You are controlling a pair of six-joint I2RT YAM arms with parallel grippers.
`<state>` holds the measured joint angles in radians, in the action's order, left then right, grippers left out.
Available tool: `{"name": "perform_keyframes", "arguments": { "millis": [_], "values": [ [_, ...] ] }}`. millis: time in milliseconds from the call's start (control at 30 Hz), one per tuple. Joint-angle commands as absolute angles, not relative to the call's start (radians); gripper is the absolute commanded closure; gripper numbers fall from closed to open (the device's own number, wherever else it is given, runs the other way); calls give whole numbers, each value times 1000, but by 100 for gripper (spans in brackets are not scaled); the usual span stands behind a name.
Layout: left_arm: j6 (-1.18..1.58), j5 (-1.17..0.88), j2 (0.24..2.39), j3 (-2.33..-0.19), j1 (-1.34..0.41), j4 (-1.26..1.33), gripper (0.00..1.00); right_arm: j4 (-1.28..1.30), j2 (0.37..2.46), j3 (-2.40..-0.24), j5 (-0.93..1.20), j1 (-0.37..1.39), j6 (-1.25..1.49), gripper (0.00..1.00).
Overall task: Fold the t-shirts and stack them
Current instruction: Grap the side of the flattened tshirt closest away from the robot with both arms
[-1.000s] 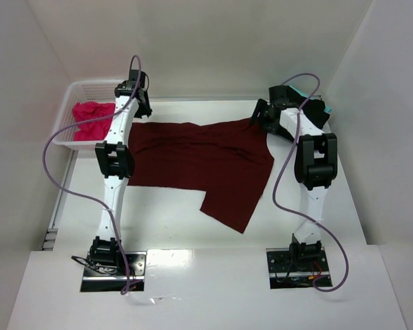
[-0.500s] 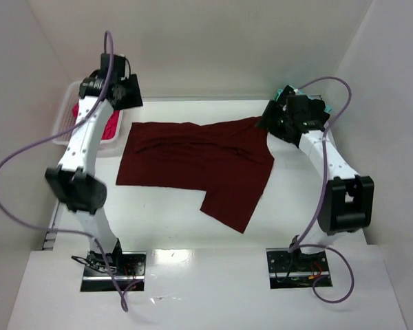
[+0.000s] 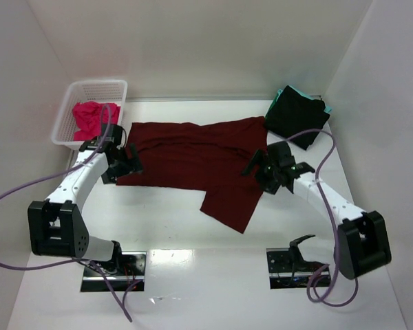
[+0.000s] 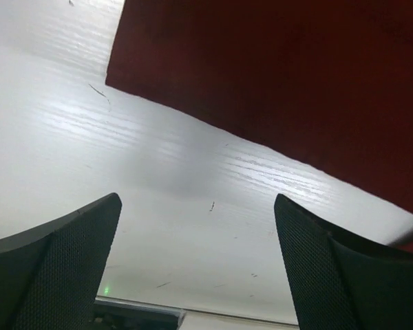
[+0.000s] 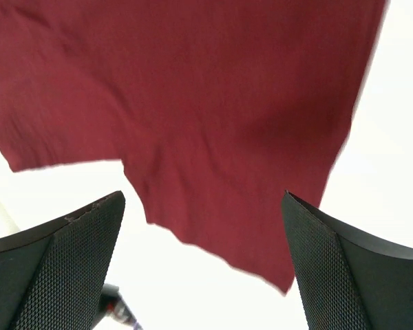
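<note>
Left gripper (image 3: 127,163) — jaws spread, empty; I place it at maroon shirt (image 3: 193,155) near-left corner, cloth ahead of fingers. Right gripper (image 3: 256,167) — jaws spread, empty, over right flap. Shirt flat mid-table, long axis left-right. Far right: black shirt (image 3: 297,115) on teal shirt (image 3: 323,106). Far left: pink shirt (image 3: 89,118) in basket (image 3: 96,84).

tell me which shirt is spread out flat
The maroon shirt; the pink one is bunched in the basket, black sits folded on teal.
</note>
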<state>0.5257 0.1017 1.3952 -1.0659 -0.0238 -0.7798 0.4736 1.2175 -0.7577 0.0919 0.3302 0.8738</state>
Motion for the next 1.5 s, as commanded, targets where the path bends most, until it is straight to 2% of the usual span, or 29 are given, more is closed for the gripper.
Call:
{"name": "perform_keyframes", "arguments": {
  "millis": [0,233,633,933,1033,1233,1333,1433,1467],
  "values": [
    [590,15,1369,-1009,27,-647,0,519,1083,-637,69,418,1135,1],
    [649,41,1360,-962,82,-604,0,575,1043,-595,69,482,1186,1],
    [667,106,1413,-965,120,-604,0,646,1160,-551,69,643,1186,1],
    [676,112,1451,-980,120,-595,0,650,1186,-519,67,643,1155,1],
    [676,112,1467,-986,120,-595,1,612,1220,-518,84,643,1155,4],
    [676,123,1507,-993,120,-595,3,575,1315,-567,54,653,1121,25],
    [676,123,1522,-999,120,-595,4,575,1361,-595,32,653,1112,44],
    [676,132,1531,-1008,120,-595,4,575,1380,-613,32,653,1103,56],
    [676,132,1531,-1008,120,-595,4,575,1389,-614,23,653,1103,66]
  ]
}}
